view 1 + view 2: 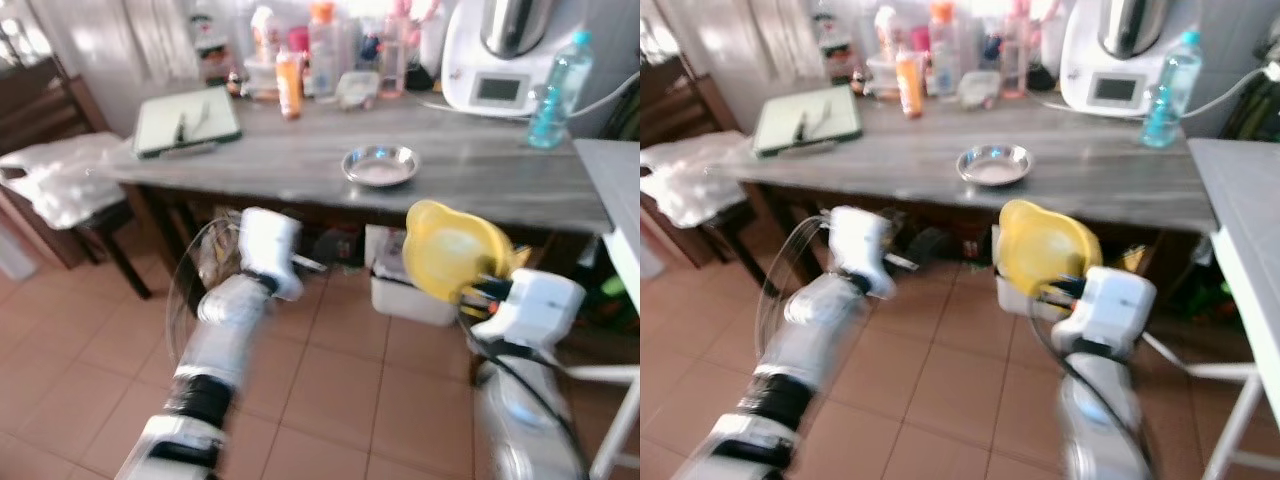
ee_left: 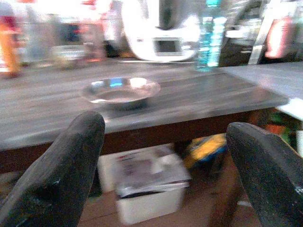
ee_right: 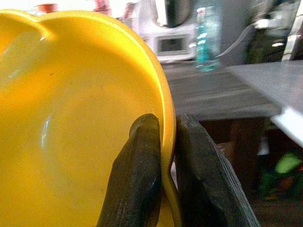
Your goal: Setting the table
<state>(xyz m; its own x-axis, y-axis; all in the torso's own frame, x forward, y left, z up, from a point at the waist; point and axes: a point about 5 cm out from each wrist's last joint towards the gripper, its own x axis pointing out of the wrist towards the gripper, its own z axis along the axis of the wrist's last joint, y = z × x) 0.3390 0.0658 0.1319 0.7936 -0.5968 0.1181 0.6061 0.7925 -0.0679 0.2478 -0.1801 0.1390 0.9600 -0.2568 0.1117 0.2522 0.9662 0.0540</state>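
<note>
Head views: the right gripper holds a yellow bowl tilted on edge in front of the grey table, above the height of its front edge, while a steel dish rests on the table near that edge. Left wrist view: the left gripper has its fingers spread wide and empty, facing the table's front edge. Right wrist view: the two fingers are pressed together on the bowl's rim, one inside and one outside.

Grey wooden table, terracotta tile floor, dark chair.

a metal dish sits on the table, before what looks like a kitchen machine, bottle to its right.
</note>
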